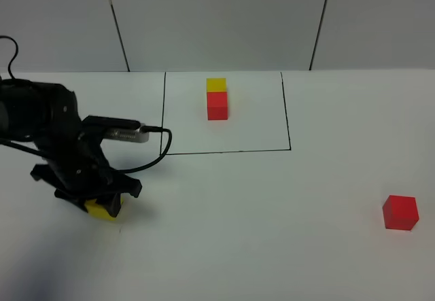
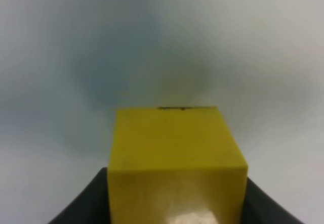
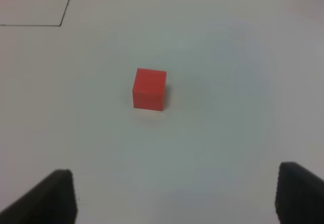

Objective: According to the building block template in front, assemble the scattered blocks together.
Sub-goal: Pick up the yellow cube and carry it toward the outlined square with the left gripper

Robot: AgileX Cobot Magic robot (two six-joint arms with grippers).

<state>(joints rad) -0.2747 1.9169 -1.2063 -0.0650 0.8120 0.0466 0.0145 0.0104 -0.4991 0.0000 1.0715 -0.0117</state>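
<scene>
Loose yellow cube point(image 1: 105, 208) point(image 2: 177, 150): located at the near left of the desk point(image 1: 258, 233), outside the black-line rectangle point(image 1: 224, 152). It sits between the fingers point(image 2: 83, 208) of the left pincer point(image 1: 100, 202), which is clamped on its two opposite sides. Whether the cube's underside touches the desk cannot be told.

Loose red cube point(image 1: 400, 212) point(image 3: 149, 88): standing alone at the near right of the desk, well apart from the yellow one and from the rectangle. Nothing touches it.

Right pincer point(image 3: 177, 198): above the desk, on the near side of the red cube. Its jaws stand wide apart with only bare surface between them. This arm does not show in the high view.

Template point(image 1: 217, 96): a yellow cube point(image 1: 216, 84) joined to a red cube point(image 1: 217, 106), with yellow at the far side and red nearer. It is set inside the rectangle towards its far edge.

Left arm point(image 1: 41, 117): black, bent down over the yellow cube, with a black cable point(image 1: 162, 145) looping just across the rectangle's left line.
</scene>
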